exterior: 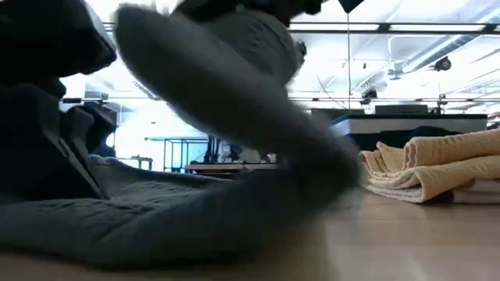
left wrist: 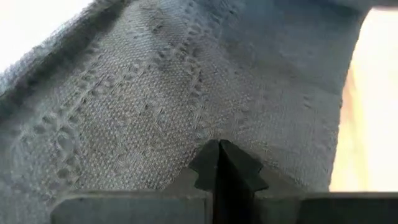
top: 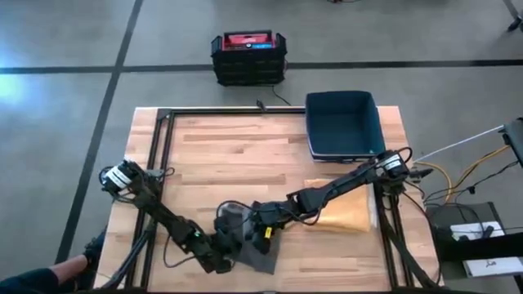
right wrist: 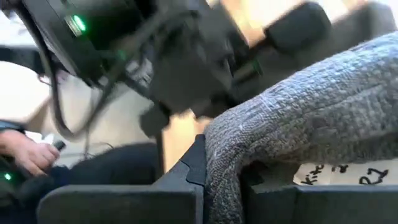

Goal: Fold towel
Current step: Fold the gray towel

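Grey towel point(top: 245, 241) bunched at near edge of worktop point(top: 237, 155), partly lifted. Left pincer point(left wrist: 217, 163) shut empty over its cloth, fingers pressed together. Right pincer point(right wrist: 221, 180) clenched on a towel fold that runs between its fingers. Folded tan towel point(top: 347, 214) near the right edge; blue bin point(top: 343, 124) at far right corner.

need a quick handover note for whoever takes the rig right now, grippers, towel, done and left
Left gripper: fingers shut empty over the grey towel, near the table's front edge.
Right gripper: shut on the grey towel, holding a fold of it raised, right next to the left one.
Grey towel: bunched and partly lifted, rest lying on the table.
A tan towel lies folded to the right; blue bin at the back.
Done: the right gripper's grasp. Left: lay the fold over and flatten, release.
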Robot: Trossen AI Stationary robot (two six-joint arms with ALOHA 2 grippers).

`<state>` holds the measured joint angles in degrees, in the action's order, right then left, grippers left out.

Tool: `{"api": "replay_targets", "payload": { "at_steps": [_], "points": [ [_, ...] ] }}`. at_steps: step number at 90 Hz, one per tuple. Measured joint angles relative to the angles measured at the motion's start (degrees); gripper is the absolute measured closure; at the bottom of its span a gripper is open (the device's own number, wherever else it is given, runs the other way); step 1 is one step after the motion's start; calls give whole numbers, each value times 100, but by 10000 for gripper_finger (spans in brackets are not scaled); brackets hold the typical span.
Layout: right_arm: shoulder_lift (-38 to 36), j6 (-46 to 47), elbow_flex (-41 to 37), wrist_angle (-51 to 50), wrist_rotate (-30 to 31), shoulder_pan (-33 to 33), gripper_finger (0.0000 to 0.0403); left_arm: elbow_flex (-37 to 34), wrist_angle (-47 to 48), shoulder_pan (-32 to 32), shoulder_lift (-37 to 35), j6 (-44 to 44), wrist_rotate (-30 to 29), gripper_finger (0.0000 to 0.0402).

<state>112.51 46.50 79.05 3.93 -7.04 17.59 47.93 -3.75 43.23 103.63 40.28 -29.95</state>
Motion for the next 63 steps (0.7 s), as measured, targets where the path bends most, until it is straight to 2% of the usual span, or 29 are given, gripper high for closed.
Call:
{"api": "replay_targets", "payload": {
  "at_steps": [9, 26, 40, 50, 63],
  "points": [
    [0, 0, 2, 93, 214, 41, 396, 343, 1102, 113, -344, 16, 44, 402],
    [0, 47, 2, 117, 428, 39, 396, 906, 3335, 497, -1063, 592, 36, 402],
    [2, 46, 2, 119, 464, 39, 395, 690, 4483, 945, -1467, 1433, -209, 402],
    [2, 57, 2, 128, 720, 41, 395, -20, 4153, 1112, -1562, 2042, -294, 402],
    [2, 160, 2, 155, 867, 37, 395, -1022, 2392, 1162, -1560, 2164, -310, 402]
  ]
}}
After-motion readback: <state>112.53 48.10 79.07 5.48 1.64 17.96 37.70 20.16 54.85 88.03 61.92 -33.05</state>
